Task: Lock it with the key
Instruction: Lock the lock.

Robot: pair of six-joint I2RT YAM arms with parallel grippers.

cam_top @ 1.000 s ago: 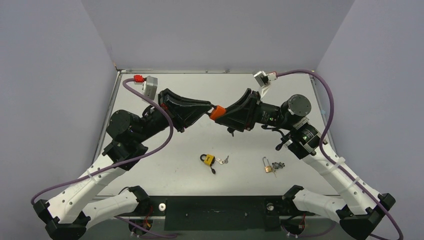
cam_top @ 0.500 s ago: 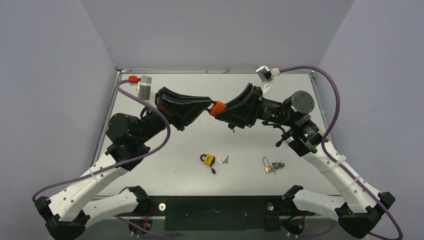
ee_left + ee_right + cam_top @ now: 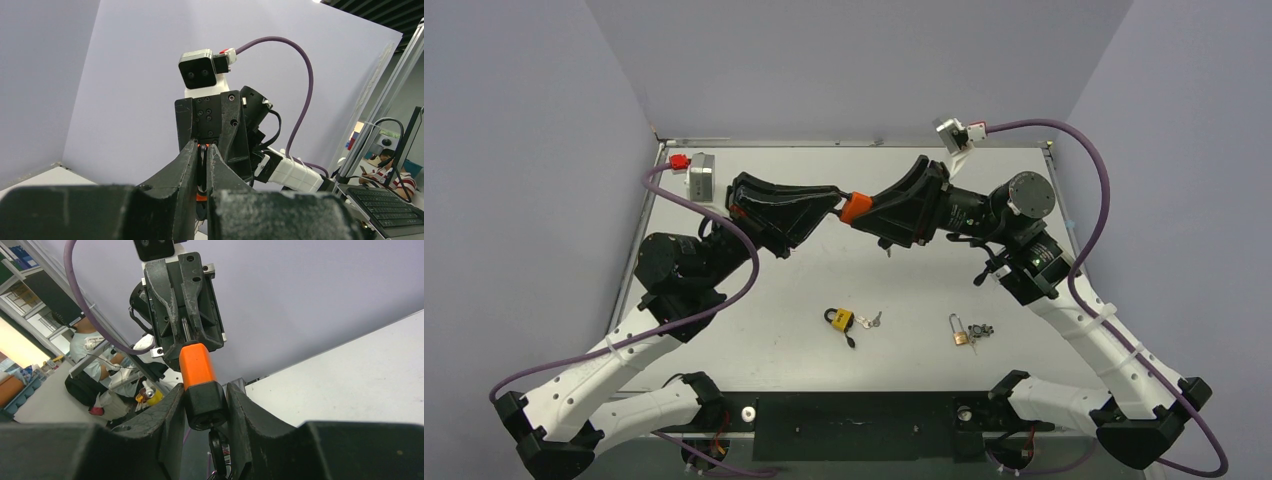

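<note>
An orange padlock [image 3: 854,208] with a black lower end is held in the air between both grippers, above the middle of the table. My right gripper [image 3: 870,213] is shut on its black end [image 3: 202,399]. A key with a black head [image 3: 216,450] sticks out of the bottom of the lock, between my right fingers. My left gripper [image 3: 836,201] is shut on the other end of the lock, on its thin shackle [image 3: 202,165]. In the right wrist view the left gripper [image 3: 184,337] sits just beyond the orange body [image 3: 196,364].
A yellow padlock [image 3: 840,319] with loose keys [image 3: 871,320] lies on the grey table [image 3: 754,330] near the front centre. A brass padlock [image 3: 961,333] with a key bunch [image 3: 982,329] lies to its right. Purple cables loop off both wrists.
Both grippers have lifted the orange padlock a little higher, still gripping it at both ends. The locks on the table have not moved.
</note>
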